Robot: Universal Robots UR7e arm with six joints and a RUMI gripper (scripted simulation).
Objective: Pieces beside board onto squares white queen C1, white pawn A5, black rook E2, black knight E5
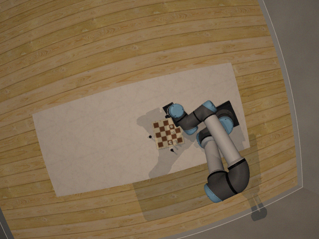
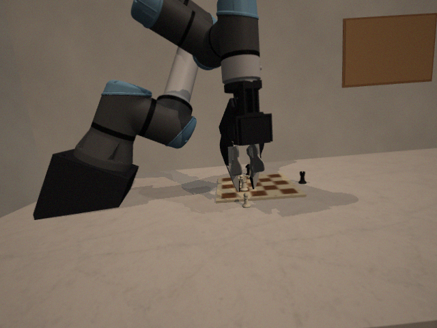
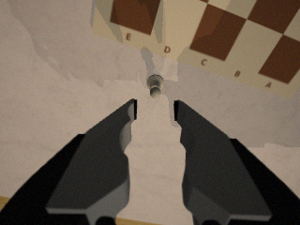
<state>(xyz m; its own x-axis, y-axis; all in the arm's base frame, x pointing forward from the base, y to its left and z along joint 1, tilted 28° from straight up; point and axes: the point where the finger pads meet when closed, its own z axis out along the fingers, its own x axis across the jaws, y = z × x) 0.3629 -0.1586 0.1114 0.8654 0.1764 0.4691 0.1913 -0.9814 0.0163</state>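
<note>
Just off the board [image 3: 220, 33] edge, white pawn [image 3: 155, 86].

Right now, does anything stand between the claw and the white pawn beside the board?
Nothing visible does. In the wrist view the pawn stands alone on the table, just off the board near the letter D. It is straight ahead of the gap in the claw, which is open and holds nothing.

A small white turned pawn [image 3: 155, 86] stands upright on the pale table, just off the board's lettered edge near D. A black rook [image 2: 302, 177] stands upright beyond the board's right side.
</note>
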